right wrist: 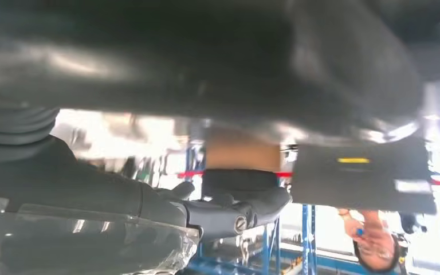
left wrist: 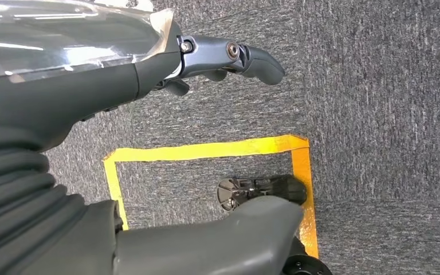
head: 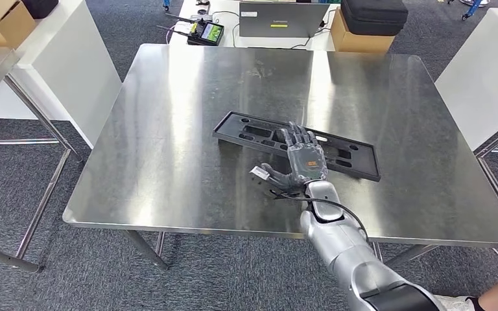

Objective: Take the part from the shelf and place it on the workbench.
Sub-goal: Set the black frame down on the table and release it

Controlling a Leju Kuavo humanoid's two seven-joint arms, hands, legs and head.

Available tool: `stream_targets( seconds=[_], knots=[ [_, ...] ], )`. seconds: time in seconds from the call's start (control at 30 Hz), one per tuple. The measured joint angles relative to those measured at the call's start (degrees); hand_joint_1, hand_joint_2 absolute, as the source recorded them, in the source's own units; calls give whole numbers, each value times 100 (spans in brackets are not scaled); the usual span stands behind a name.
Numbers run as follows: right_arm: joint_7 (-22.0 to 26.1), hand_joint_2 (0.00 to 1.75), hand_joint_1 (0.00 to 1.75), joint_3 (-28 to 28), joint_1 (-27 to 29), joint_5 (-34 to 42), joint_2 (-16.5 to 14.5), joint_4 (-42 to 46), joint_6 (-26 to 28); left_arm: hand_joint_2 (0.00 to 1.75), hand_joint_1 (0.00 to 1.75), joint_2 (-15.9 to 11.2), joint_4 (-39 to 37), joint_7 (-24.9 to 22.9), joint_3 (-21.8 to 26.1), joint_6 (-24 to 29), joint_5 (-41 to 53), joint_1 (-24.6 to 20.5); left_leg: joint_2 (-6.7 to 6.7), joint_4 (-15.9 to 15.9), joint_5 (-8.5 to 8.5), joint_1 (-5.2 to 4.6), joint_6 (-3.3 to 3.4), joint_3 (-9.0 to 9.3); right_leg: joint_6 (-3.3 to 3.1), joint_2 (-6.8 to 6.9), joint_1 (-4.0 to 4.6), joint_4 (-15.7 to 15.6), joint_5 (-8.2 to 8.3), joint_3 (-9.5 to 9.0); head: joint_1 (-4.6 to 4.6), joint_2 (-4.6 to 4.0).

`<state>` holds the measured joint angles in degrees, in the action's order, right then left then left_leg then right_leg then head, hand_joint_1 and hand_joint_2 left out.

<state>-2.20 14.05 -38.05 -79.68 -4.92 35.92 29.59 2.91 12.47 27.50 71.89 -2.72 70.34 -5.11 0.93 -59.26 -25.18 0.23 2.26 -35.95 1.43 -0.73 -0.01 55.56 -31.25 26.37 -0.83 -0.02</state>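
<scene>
Head view: black part [head: 296, 142], long flat moulded panel w/ cut-outs, lies flat on the steel workbench [head: 168, 129], roughly mid-table, angled a bit. Right hand [head: 305, 159] sits over the part's near edge, fingers spread and straight, thumb out to the side; not gripping anything that I can see. Can't tell if fingertips touch the part or hover just above. Judgement: placing looks about done, step in hand = let go clean & pull back. To do it well: lift hand straight up first, fingers kept splayed so nothing hooks a cut-out, then draw arm back toward the body; don't drag sideways or the panel slides on the slick steel. Cable near wrist could snag, watch it.

Left wrist view: left hand [left wrist: 229, 57] hangs over grey carpet, yellow floor tape [left wrist: 206, 150] below. Fingers loosely extended, nothing in them. Keep it hanging, not needed.

Right wrist view: blurry, dark underside of hand close up, thumb [right wrist: 235, 212] visible, looks released. A person [right wrist: 375, 246] stands beyond the table; keep the retreat path short
</scene>
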Motion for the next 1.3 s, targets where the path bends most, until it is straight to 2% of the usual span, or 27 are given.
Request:
stream_targets(
  seconds=[0.07, 0.1, 0.2, 0.3, 0.37, 0.5, 0.6, 0.7, 0.8, 0.93, 1.3],
  knots=[
    [330, 0, 0, -186, 74, 355, -130, 205, -124, 0, 0, 3, 1, -14, 0, 19, -3, 0, 4, 2, -1, 4, -2, 1, 1, 2, 0, 0, -5, 20, 2, 0],
    [648, 0, 0, -278, 137, 746, -199, 361, -294, 0, 0, 4, 1, -20, 0, 29, -3, 0, 3, 3, -2, 4, -3, 1, 5, 1, 1, 0, -9, 27, 3, 0],
    [1929, 0, 0, -481, 498, 2691, -515, 1142, -1257, 0, 0, -3, 8, -15, 0, 49, -3, -2, -6, 5, -4, 3, -5, 3, 13, -7, 5, 1, -12, -1, 2, 0],
    [2734, 0, 0, -337, 959, 4448, -784, 2114, -2292, 0, 0, -15, 27, 11, 4, 81, -38, -4, 8, 5, -6, 6, -9, 7, 11, 3, 3, 0, -17, 18, 1, 0],
    [2923, 0, 0, -51, 1248, 5313, -873, 2786, -2781, 0, 0, -21, 31, 13, 16, 109, -87, 4, 18, 6, -12, 8, -17, 9, 7, 11, 2, 0, -21, 24, 2, 0],
    [3001, 0, 0, 504, 1657, 6693, -922, 3773, -3571, 0, 0, -26, 37, 13, 80, 166, -129, 8, 11, 8, -16, 9, -22, 9, 4, 8, 2, -1, -24, 27, 1, 0],
    [3008, 0, 0, 775, 1956, 8358, -898, 4340, -4502, 0, 0, -22, 38, 15, 130, 240, -164, 12, 14, 8, -16, 10, -22, 9, 3, 9, 2, -2, -24, 27, 2, 0],
    [3017, 0, 0, 1092, 2267, 9462, -796, 4849, -5063, 0, 0, -9, 45, 15, 163, 346, -233, 14, 12, 8, -16, 10, -22, 9, 3, 8, 2, -2, -24, 27, 2, 0],
    [3078, 0, 0, 1390, 2544, 10042, -642, 5231, -5353, 0, 0, 34, 72, 5, 240, 480, -343, 20, 13, 7, -16, 9, -22, 9, 3, 8, 1, -3, -24, 27, 2, 0],
    [3147, 0, 0, 1662, 2831, 10453, -413, 5612, -5614, 0, 0, 126, 120, -10, 392, 661, -502, 39, 14, 7, -16, 8, -22, 9, 4, 8, 1, -4, -24, 27, 2, 0],
    [3188, 0, 0, 1809, 3082, 10551, -95, 6038, -5668, 0, 0, 264, 193, -9, 568, 738, -547, 76, 12, 7, -16, 10, -22, 10, 4, 8, 2, -4, -24, 26, 2, 0]
  ],
)
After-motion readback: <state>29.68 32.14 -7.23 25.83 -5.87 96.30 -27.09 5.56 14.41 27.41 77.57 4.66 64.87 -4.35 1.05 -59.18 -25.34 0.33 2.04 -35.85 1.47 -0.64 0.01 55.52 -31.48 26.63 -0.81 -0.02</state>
